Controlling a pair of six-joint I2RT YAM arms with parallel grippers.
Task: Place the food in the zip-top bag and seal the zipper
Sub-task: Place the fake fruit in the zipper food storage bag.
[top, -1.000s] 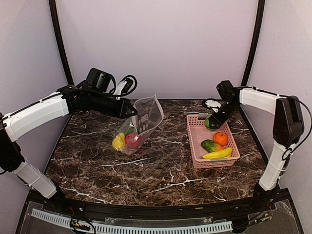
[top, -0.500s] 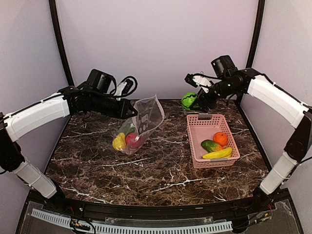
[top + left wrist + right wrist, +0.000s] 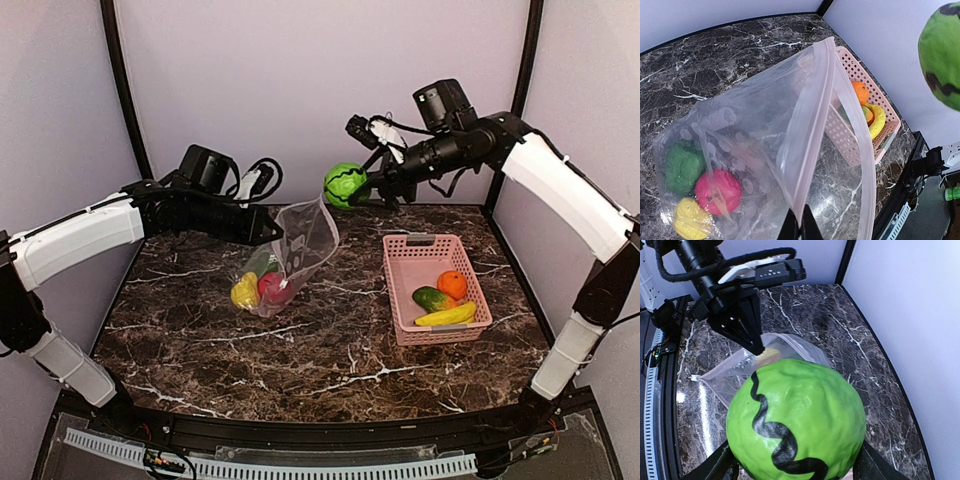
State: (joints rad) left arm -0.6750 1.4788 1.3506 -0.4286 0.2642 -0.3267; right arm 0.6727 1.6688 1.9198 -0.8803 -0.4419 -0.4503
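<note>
1. Right claw (image 3: 362,190) has swung up and left from the 12 o'clock rim of the basket (image 3: 400,292), carrying a green striped melon (image 3: 341,184) with it.
2. That claw is spread wide around the melon and pinches it from both sides. The melon hangs in the air at 1 o'clock of the bag (image 3: 303,243), near its mouth.
3. Left claw (image 3: 272,232) has not moved. It is pressed together on the zipper (image 3: 812,130) and holds the mouth up and open.
4. The bag's bottom rests on the desk (image 3: 330,355), at 10 o'clock of its centre.
5. Inside the bag lie an apple (image 3: 272,288), a yellow pepper (image 3: 243,291) and a green piece (image 3: 684,167).
6. At 3 o'clock of the bag, well apart, the basket holds an orange (image 3: 452,284), a mango (image 3: 432,298) and a banana (image 3: 447,316).
</note>
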